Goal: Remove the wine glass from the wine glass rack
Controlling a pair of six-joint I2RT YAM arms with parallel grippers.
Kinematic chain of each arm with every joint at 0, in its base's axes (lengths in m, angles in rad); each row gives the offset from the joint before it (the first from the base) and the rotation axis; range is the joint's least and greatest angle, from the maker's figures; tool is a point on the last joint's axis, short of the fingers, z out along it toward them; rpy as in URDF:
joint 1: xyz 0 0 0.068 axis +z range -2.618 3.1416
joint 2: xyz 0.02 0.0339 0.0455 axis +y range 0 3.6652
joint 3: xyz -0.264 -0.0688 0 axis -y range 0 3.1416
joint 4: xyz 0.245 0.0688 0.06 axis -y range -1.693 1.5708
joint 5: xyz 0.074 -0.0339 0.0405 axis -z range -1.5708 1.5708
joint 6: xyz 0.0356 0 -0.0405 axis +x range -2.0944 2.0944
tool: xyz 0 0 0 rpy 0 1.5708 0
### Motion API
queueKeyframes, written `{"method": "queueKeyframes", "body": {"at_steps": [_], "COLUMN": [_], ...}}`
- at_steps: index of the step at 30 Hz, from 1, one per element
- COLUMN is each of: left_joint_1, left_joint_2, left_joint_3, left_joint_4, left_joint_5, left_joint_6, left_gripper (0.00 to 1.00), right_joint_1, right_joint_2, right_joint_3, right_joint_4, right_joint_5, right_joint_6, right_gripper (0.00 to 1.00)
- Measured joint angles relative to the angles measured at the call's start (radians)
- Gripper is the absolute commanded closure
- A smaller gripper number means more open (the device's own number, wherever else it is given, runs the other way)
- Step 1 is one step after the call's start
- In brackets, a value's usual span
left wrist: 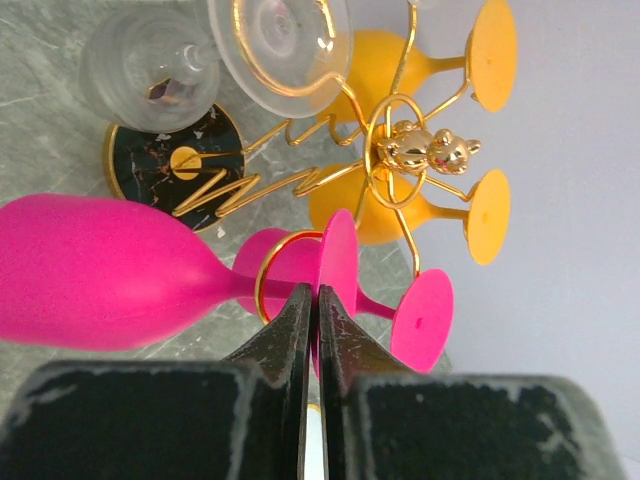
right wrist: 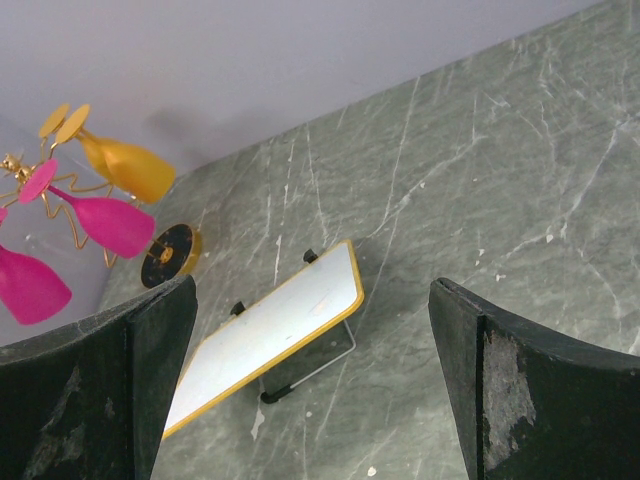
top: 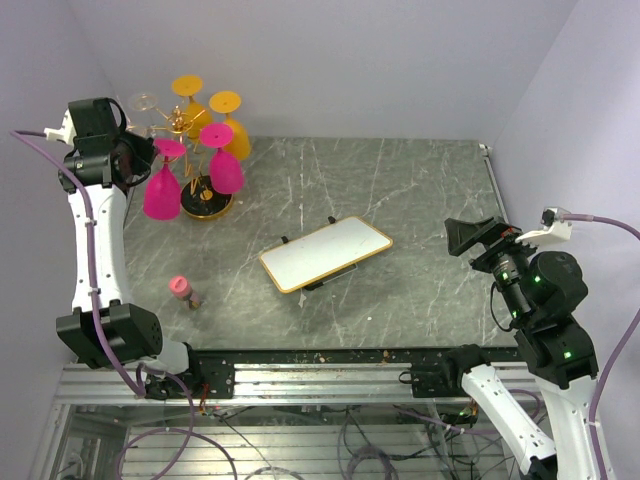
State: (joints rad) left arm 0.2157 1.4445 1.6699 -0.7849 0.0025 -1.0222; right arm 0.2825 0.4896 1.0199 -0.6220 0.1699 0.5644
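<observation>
The gold wine glass rack stands at the back left on its round dark base; it also shows in the left wrist view. It carries two pink, two orange and two clear glasses, all upside down. My left gripper is shut on the round foot of the nearest pink wine glass. That glass's stem runs through a gold loop arm, and its bowl hangs to the left. My right gripper is open and empty, far off at the right.
A white board with a gold rim rests tilted on a wire stand mid-table. A small pink-capped bottle stands near the front left. The second pink glass and the orange glasses hang close behind. Walls close in at the left and back.
</observation>
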Motion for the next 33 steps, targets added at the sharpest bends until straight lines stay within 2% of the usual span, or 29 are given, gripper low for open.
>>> {"method": "queueKeyframes", "body": {"at_steps": [11,33], "left_joint_1": [0.009,0.050], "left_joint_2": [0.031,0.067], "left_joint_3": [0.004,0.005], "left_joint_4": [0.056,0.100], "left_joint_5": [0.083,0.077], "left_joint_6": [-0.063,-0.217], "left_gripper": [0.93,0.93], "right_joint_1": [0.000,0.000], "right_joint_2": [0.000,0.000], "right_joint_3": [0.000,0.000], "right_joint_4": [0.000,-0.010], "right_joint_5": [0.003,0.011], "right_joint_6": [0.000,0.019], "right_gripper": [0.00,0.00]}}
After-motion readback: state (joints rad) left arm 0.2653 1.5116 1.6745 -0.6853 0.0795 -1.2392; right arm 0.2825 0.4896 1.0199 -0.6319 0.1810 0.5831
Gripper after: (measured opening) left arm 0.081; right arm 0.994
